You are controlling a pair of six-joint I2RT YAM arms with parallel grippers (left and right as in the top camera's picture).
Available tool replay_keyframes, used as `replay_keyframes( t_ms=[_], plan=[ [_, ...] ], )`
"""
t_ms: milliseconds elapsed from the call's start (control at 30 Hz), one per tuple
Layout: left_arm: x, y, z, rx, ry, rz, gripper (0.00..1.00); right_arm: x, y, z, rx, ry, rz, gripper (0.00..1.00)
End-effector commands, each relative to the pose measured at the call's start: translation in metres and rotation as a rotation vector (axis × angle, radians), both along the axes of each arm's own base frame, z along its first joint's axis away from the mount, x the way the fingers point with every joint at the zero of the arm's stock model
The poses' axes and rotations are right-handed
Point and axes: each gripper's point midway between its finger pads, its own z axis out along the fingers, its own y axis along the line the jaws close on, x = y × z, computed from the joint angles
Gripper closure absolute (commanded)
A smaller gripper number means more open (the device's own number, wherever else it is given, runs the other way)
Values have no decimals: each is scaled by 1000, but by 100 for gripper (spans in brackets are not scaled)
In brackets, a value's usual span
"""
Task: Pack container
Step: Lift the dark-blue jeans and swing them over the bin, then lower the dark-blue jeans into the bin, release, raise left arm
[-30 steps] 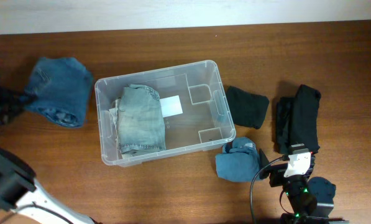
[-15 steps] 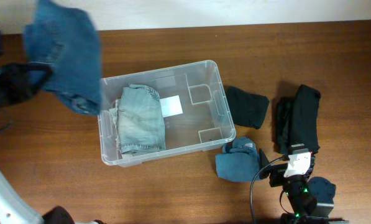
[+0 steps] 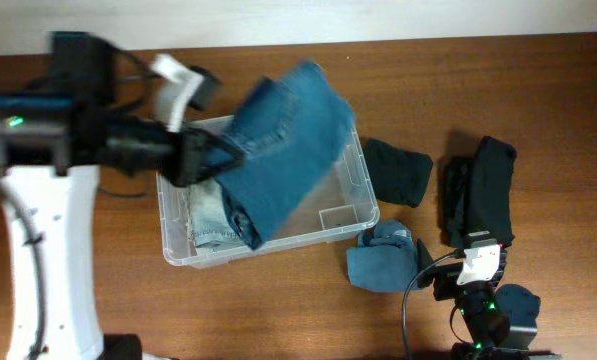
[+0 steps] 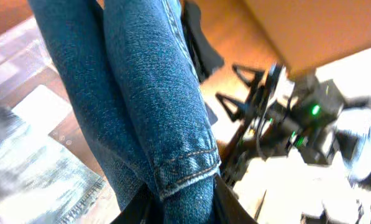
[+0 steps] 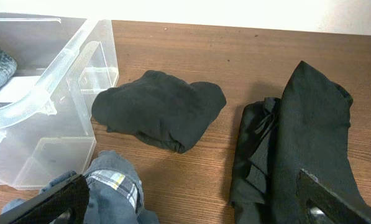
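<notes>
The clear plastic container (image 3: 353,185) stands mid-table with pale folded jeans (image 3: 203,215) in its left half and a white label on its bottom. My left gripper (image 3: 193,158) is shut on dark blue folded jeans (image 3: 278,150) and holds them in the air over the container; in the left wrist view the jeans (image 4: 148,106) fill the frame between the jaws (image 4: 176,208). My right gripper (image 5: 188,199) is open and empty near the table's front, at the near end of the larger black pile. The container's right corner shows in the right wrist view (image 5: 61,81).
Right of the container lie a black folded garment (image 3: 398,172) (image 5: 160,115), a larger black pile (image 3: 483,190) (image 5: 303,143), and a blue garment with plaid lining (image 3: 383,258) (image 5: 114,186). Another blue piece (image 3: 521,303) lies by the right arm.
My left arm has swung right from the table's left edge, carrying the dark blue jeans up and over the container. The right arm has not moved.
</notes>
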Motion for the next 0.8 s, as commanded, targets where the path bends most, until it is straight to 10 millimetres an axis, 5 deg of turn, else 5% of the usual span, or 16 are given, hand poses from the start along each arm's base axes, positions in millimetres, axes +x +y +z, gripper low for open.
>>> replay_keyframes(
  t_ms=[0, 400, 767],
  plan=[
    [5, -11, -19, 75, -58, -117, 100, 0, -2, -2, 5, 3, -10, 2],
    [49, -35, -107, 50, 50, -244, 100, 0, -2, -2, 5, 3, -10, 2],
    [72, -28, -199, 134, 218, -236, 100, 0, -2, -2, 5, 3, -10, 2]
  ],
)
